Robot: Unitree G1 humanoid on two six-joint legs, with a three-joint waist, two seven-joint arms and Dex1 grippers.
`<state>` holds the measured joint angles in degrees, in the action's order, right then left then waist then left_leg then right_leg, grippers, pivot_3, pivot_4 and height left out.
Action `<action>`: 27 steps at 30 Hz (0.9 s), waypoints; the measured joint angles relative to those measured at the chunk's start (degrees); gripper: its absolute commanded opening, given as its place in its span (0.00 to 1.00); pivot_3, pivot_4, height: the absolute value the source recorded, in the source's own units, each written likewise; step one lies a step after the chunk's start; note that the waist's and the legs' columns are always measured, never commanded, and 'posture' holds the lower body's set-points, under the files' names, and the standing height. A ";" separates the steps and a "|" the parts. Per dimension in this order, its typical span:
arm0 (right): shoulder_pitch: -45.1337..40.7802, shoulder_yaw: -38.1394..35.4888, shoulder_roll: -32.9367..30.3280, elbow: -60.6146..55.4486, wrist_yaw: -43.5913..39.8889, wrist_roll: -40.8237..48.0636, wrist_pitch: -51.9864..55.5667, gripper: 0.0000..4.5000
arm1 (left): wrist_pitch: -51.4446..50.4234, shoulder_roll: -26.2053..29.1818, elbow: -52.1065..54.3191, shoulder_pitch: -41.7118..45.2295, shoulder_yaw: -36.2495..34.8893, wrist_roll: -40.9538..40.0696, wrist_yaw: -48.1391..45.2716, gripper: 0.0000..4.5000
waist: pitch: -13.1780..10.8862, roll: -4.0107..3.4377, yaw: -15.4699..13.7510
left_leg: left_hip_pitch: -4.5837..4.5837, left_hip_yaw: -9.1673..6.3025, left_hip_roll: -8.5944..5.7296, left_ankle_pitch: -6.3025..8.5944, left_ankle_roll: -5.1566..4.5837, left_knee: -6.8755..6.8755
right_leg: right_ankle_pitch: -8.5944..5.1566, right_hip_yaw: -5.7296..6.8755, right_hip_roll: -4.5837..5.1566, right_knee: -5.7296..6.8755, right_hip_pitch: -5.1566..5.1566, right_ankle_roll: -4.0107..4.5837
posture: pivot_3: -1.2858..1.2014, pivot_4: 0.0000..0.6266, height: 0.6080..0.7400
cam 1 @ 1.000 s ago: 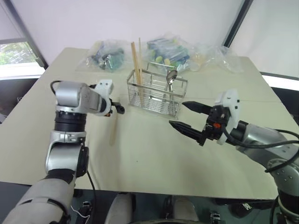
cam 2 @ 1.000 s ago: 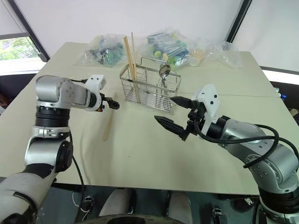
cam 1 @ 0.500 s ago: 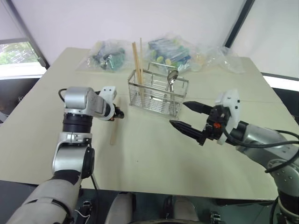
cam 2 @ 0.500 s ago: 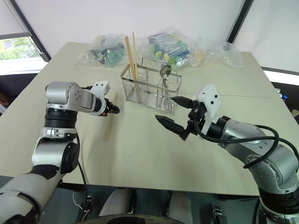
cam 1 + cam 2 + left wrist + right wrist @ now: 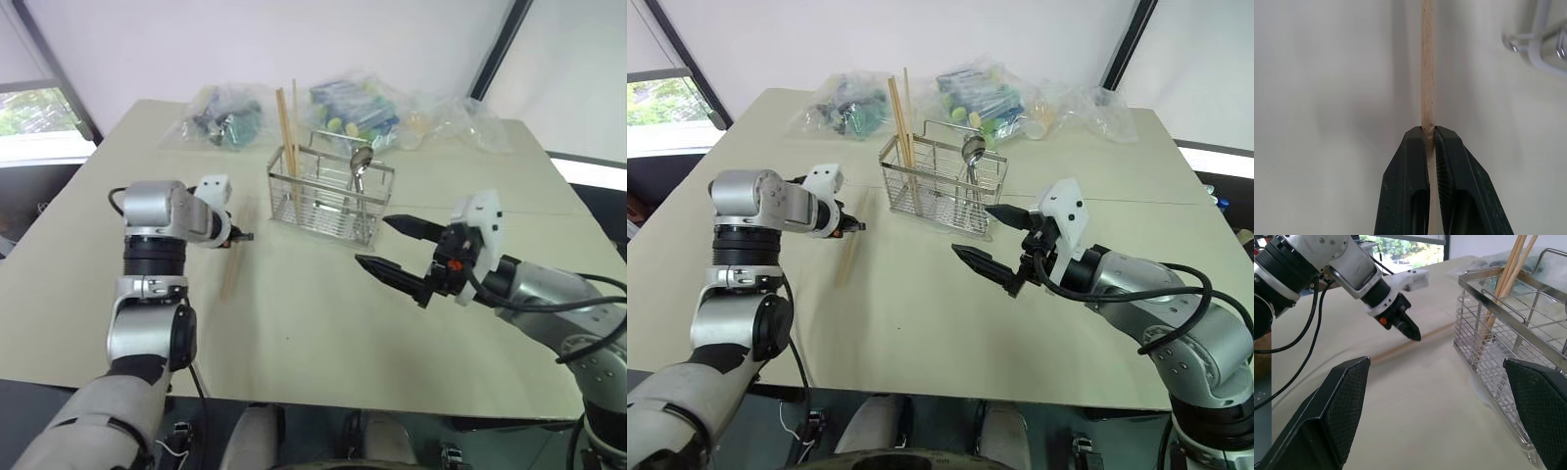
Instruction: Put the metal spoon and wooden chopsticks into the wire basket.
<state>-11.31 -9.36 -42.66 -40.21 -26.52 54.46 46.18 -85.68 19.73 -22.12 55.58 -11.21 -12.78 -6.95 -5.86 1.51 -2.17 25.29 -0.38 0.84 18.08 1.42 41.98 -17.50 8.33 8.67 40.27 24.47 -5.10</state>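
Observation:
The wire basket [image 5: 329, 208] stands at the table's middle back. Three wooden chopsticks [image 5: 286, 127] stand upright in its left end, and the metal spoon [image 5: 360, 162] stands in its right part, bowl up. Another chopstick [image 5: 231, 272] lies left of the basket, low over the table. My left gripper [image 5: 245, 236] is shut on it near its middle, and the left wrist view shows the fingertips [image 5: 1418, 142] pinching the stick [image 5: 1427, 58]. I cannot tell whether it is off the table. My right gripper [image 5: 372, 241] hovers open and empty, right of and nearer than the basket.
Clear plastic bags of colourful items [image 5: 223, 113] [image 5: 358, 103] [image 5: 460, 125] lie along the table's far edge behind the basket. The beige tabletop [image 5: 294, 333] stretches bare between the arms toward the near edge.
My left gripper has shut on the loose chopstick and shifted a little left. The stick's near end has swung left. The right arm has not moved.

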 measured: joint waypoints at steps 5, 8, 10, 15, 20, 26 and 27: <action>-1.14 0.03 -0.01 0.64 -0.73 -0.70 -0.05 1.00 | 6.46 3.42 -1.35 -0.01 -1.78 1.55 1.27 0.00 | 0.00 0.00 -0.01 | 0.00 0.00 0.00 0.00 0.00 0.00 | 0.00 0.00 0.01 0.00 0.01 0.00 | 0.52 0.24 0.15; -1.71 -0.02 -0.01 1.50 -1.00 -1.03 -0.26 1.00 | 13.96 5.57 -1.28 -0.51 -3.26 2.45 2.19 0.00 | 0.00 0.00 -0.03 | 0.02 0.00 0.00 0.00 0.01 0.00 | 0.01 -0.01 0.03 -0.01 0.03 0.01 | 0.52 0.24 0.15; -2.34 -0.39 -0.01 1.76 -1.07 -1.14 -0.34 1.00 | 20.52 6.95 -0.51 -1.58 -3.55 3.80 3.23 0.00 | 0.00 0.00 -0.04 | 0.03 0.00 0.00 -0.01 0.02 0.01 | 0.01 -0.01 0.05 -0.01 0.03 0.01 | 0.52 0.24 0.15; -3.60 -0.67 0.00 2.35 -1.10 -1.44 -0.45 1.00 | 36.32 9.08 3.13 -4.58 -5.44 5.66 5.07 0.00 | 0.00 0.01 -0.20 | 0.07 0.01 0.00 -0.04 0.09 0.06 | 0.01 -0.01 0.11 -0.03 0.03 0.01 | 0.52 0.24 0.15; -5.47 -0.85 0.01 2.39 -1.29 -1.31 -0.55 1.00 | 46.31 8.53 3.68 -0.60 -9.52 3.68 5.91 0.00 | 0.01 0.13 -0.28 | 0.08 -0.01 -0.01 -0.01 0.03 0.15 | 0.05 0.02 0.12 -0.03 -0.01 0.06 | 0.52 0.24 0.15; -5.88 -1.93 -0.07 4.12 -3.13 -1.72 -1.67 1.00 | 58.84 4.69 -0.12 13.73 -11.63 -0.97 4.44 0.00 | 0.04 0.20 -0.10 | 0.08 0.07 -0.02 0.02 -0.02 0.14 | 0.12 0.07 0.09 -0.02 -0.02 -0.06 | 0.52 0.24 0.15; -5.85 -2.14 -0.10 4.65 -3.45 -1.94 -1.79 1.00 | 60.80 3.78 -0.51 15.73 -11.63 -1.88 3.90 0.00 | 0.06 0.17 -0.07 | 0.08 0.08 -0.02 0.02 -0.03 0.13 | 0.12 0.07 0.08 -0.02 -0.03 -0.06 | 0.52 0.24 0.15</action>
<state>-17.16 -11.50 -42.76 -35.56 -29.97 52.52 44.39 -24.89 23.51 -22.63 71.32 -22.84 -14.66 -3.05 -5.81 1.68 -2.24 25.36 -0.29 0.82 18.11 1.39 42.10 -17.38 8.40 8.76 40.25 24.44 -5.16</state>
